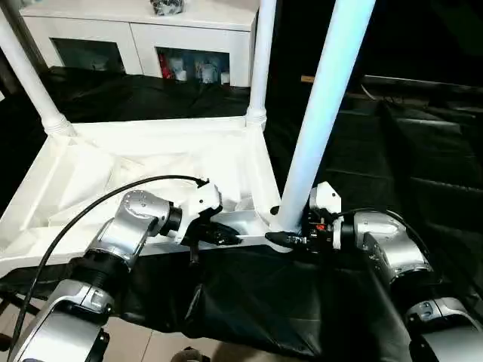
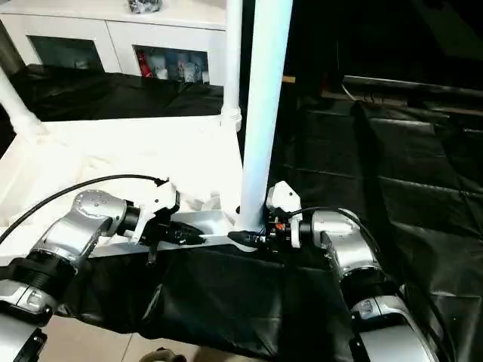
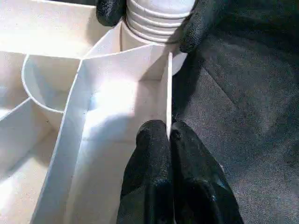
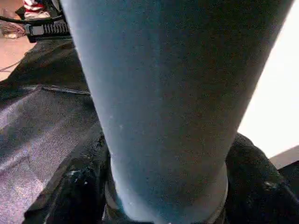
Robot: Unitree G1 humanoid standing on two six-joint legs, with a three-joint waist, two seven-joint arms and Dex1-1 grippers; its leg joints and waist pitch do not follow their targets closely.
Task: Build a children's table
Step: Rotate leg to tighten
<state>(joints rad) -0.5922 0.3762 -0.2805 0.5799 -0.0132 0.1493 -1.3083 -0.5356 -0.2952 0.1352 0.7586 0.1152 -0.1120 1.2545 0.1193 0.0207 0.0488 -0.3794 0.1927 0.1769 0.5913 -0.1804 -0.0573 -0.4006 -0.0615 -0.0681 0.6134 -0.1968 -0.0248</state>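
left gripper [image 1: 226, 235]: fingers [image 3: 154, 168] pinching shut on tabletop [image 1: 98, 173] front rim | right gripper [image 1: 285, 240]: fingers [image 3: 196, 28] spread around base of near leg [image 1: 321, 113], touching it | tabletop lying upside down on black-covered worktop [image 1: 423, 166], three legs standing in corner sockets | no readable writing

a home-like room set up as a test space. a white cabinet [image 1: 143, 34] with glass-fronted doors holds small household items, black sheeting [image 1: 392, 151] drapes the surroundings, and pale floor tiles [image 1: 151, 343] show below.
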